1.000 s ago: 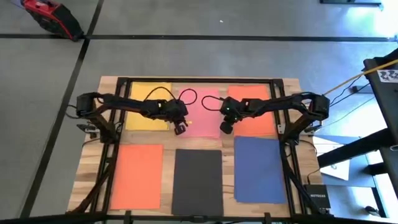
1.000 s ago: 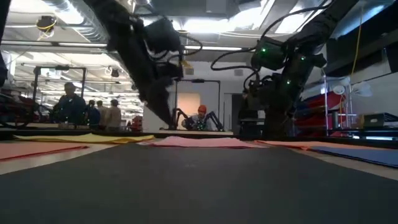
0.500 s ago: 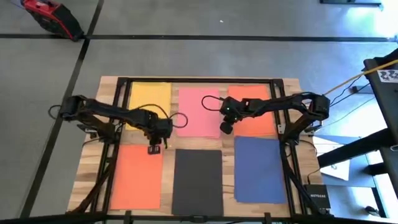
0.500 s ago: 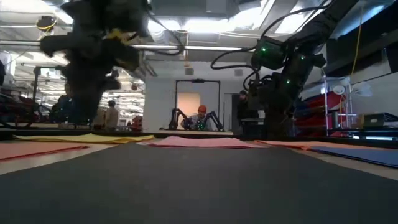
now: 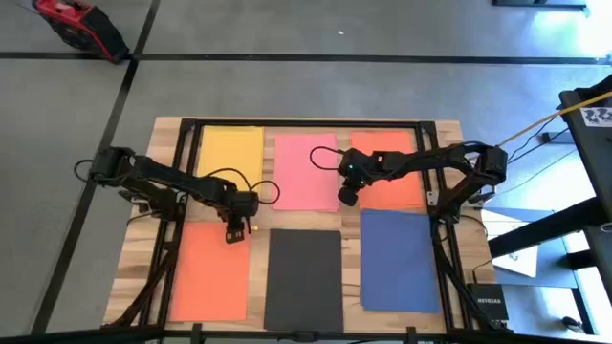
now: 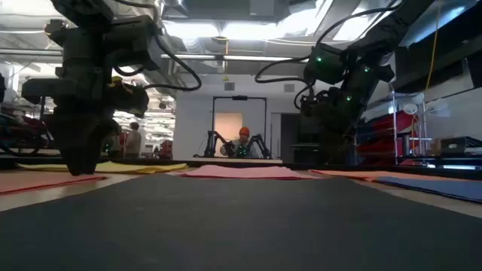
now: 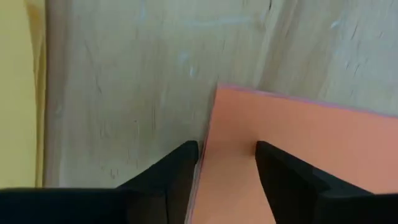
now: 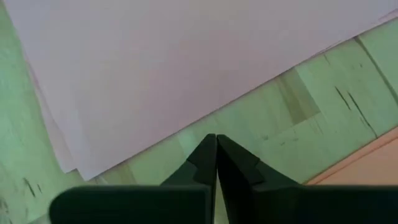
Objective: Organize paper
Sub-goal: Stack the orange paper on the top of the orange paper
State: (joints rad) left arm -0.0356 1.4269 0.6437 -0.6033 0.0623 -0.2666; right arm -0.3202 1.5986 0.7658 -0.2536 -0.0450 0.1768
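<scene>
High view | my left gripper [image 5: 234, 232], fingers spread, over lower-left orange sheet [image 5: 208, 272] corner | right gripper [image 5: 346, 196] pressed together, mid-frame by pink sheet [image 5: 308, 172] | next: probably pinch that corner

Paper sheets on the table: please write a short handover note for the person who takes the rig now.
Left gripper: jaws open, low over the top right corner of the near-left orange paper sheet, not gripping.
Right gripper: jaws shut, empty, at the pink paper sheet's right edge.
Paper lies in six separate spots, in two rows on the wooden table: yellow, pink, orange; orange, black, dark blue.
At least two pink sheets already stacked.
</scene>
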